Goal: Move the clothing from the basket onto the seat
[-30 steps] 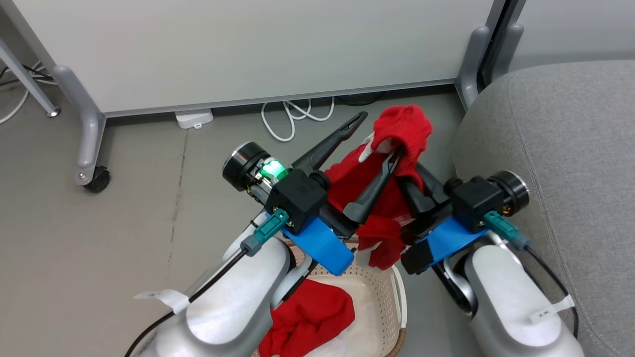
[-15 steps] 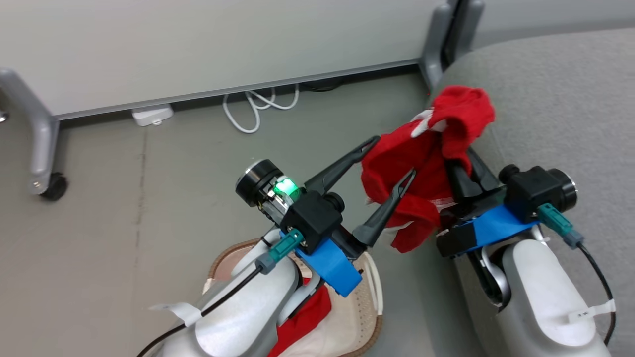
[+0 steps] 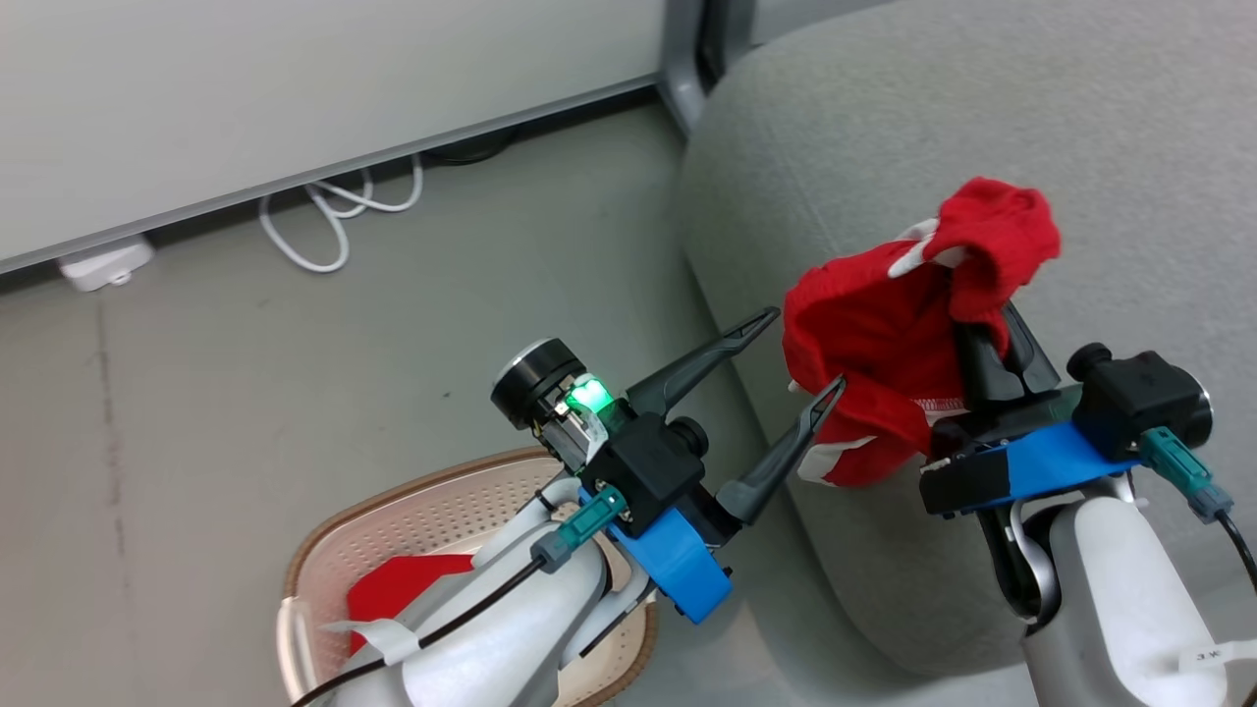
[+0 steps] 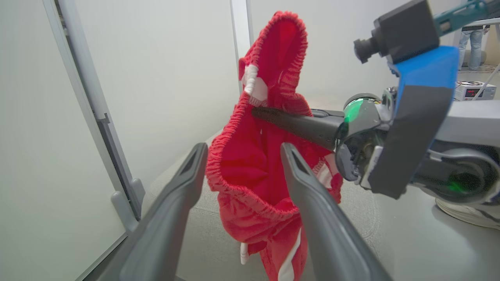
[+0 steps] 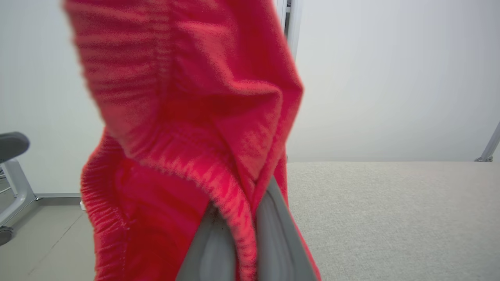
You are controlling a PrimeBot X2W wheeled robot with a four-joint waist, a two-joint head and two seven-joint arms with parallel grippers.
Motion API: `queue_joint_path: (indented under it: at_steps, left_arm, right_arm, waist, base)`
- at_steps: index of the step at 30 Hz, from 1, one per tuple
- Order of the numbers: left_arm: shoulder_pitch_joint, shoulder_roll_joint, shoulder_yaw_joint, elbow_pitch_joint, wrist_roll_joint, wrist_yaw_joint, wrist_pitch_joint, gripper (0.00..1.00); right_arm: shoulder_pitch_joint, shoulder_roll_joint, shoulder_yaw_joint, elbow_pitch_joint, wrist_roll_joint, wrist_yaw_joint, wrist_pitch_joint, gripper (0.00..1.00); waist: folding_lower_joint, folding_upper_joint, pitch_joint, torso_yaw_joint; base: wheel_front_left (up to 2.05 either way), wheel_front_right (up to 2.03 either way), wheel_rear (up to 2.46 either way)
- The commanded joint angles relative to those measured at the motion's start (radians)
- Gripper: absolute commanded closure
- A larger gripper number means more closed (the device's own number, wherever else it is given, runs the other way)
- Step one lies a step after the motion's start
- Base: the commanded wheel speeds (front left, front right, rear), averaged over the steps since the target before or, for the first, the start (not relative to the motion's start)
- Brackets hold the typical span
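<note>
The striped garment (image 3: 874,344) is held clamped in the right gripper (image 3: 985,339), whose fingers are closed on a fold of it. The cloth is draped over the fingertips and hangs down on their left, above the near left edge of the seat (image 3: 982,118). The left gripper (image 3: 807,347) is spread wide just left of the hanging cloth, with nothing grasped; whether its fingers touch the fabric cannot be told. The plain red garment (image 3: 393,589) is seen lying in the basket (image 3: 324,535), which stands on the floor at the near left, well apart from the held piece
</note>
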Motion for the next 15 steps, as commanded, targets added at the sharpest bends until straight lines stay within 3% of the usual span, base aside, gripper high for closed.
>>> queue_joint_path:
  at_steps: [1,8,15]
  left_arm:
    - [0.001,0.006,-0.003,0.002,0.006,-0.003,-0.003,0.00]
    - [-0.012,0.011,-0.029,0.008,-0.001,-0.004,-0.005,0.00]
    - [-0.031,0.015,-0.030,0.010,-0.006,-0.004,-0.006,0.00]
  right_arm:
    - [0.013,0.004,-0.005,-0.008,0.001,0.000,-0.001,1.00]
    - [0.035,0.012,-0.039,-0.028,0.002,0.000,-0.001,1.00]
    - [0.015,0.015,-0.055,-0.057,-0.002,0.000,-0.001,1.00]
  waist:
    - [0.0000,0.0000,0.013,-0.034]
    - [0.0000,0.0000,0.031,-0.091]
    - [0.0000,0.0000,0.050,-0.095]
  base:
    - [0.00,0.00,0.00]
    - [0.00,0.00,0.00]
    - [0.00,0.00,0.00]
